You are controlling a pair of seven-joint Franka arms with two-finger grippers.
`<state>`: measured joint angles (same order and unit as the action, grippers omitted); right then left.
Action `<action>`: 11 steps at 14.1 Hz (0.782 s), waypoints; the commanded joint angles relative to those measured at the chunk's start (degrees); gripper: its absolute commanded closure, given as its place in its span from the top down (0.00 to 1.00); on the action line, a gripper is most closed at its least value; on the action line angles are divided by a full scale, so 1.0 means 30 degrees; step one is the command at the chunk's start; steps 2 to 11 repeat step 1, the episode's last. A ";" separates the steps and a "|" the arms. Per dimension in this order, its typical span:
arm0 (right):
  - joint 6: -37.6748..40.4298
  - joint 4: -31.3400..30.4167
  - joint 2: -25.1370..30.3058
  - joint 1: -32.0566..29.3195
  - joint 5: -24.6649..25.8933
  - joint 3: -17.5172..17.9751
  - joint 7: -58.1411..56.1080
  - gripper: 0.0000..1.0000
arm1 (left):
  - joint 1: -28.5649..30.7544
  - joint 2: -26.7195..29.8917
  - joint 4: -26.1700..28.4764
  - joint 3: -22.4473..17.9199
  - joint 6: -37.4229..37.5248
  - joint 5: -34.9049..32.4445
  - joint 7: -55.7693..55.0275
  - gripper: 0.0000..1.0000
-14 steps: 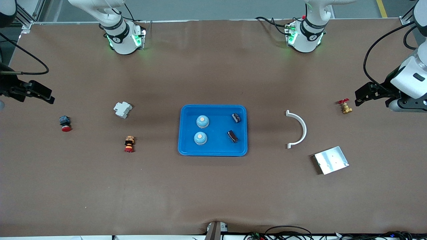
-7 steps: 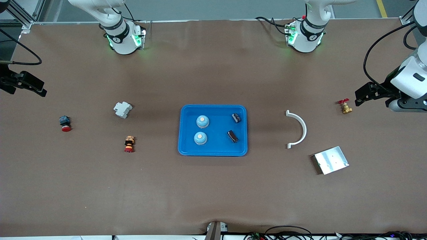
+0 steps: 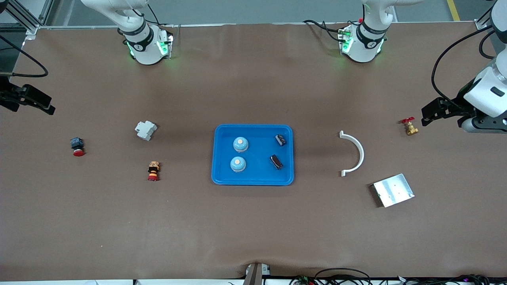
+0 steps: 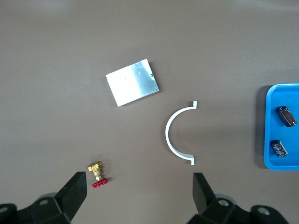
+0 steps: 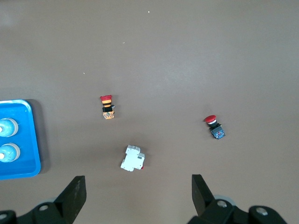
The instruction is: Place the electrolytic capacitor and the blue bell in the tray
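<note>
The bright blue tray (image 3: 259, 174) lies mid-table. In it stand two blue bells (image 3: 240, 144) (image 3: 237, 164) and lie two dark electrolytic capacitors (image 3: 280, 139) (image 3: 276, 162). My left gripper (image 3: 427, 114) hangs open and empty over the left arm's end of the table, beside a brass valve; the left wrist view shows it (image 4: 140, 189) with the tray's edge (image 4: 282, 93) and both capacitors (image 4: 286, 115) (image 4: 279, 147). My right gripper (image 3: 39, 103) hangs open and empty over the right arm's end; the right wrist view shows it (image 5: 138, 189) with the tray (image 5: 21, 140) and bells (image 5: 7, 127).
A brass valve with a red handle (image 3: 410, 126), a white half-ring (image 3: 354, 152) and a silver plate (image 3: 393, 190) lie toward the left arm's end. A white breaker (image 3: 145, 130), a stacked orange-red button (image 3: 153, 171) and a red push-button (image 3: 77, 146) lie toward the right arm's end.
My right gripper has drawn back toward the right arm's end of the table and slightly toward the bases. The left arm and all objects stay put.
</note>
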<state>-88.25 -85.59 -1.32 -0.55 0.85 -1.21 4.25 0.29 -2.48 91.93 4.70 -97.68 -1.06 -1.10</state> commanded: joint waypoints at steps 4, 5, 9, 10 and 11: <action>0.0176 -0.0532 0.0586 -0.0314 -0.0314 0.0138 -0.0011 1.00 | 0.0109 0.0417 0.0411 0.0015 -0.0253 0.0208 0.0044 1.00; 0.0176 -0.0532 0.0586 -0.0314 -0.0314 0.0138 -0.0011 1.00 | 0.0109 0.0417 0.0411 0.0015 -0.0253 0.0208 0.0044 1.00; 0.0176 -0.0532 0.0586 -0.0314 -0.0314 0.0138 -0.0011 1.00 | 0.0109 0.0417 0.0411 0.0015 -0.0253 0.0208 0.0044 1.00; 0.0176 -0.0532 0.0586 -0.0314 -0.0314 0.0138 -0.0011 1.00 | 0.0109 0.0417 0.0411 0.0015 -0.0253 0.0208 0.0044 1.00; 0.0176 -0.0532 0.0586 -0.0314 -0.0314 0.0138 -0.0011 1.00 | 0.0109 0.0417 0.0411 0.0015 -0.0253 0.0208 0.0044 1.00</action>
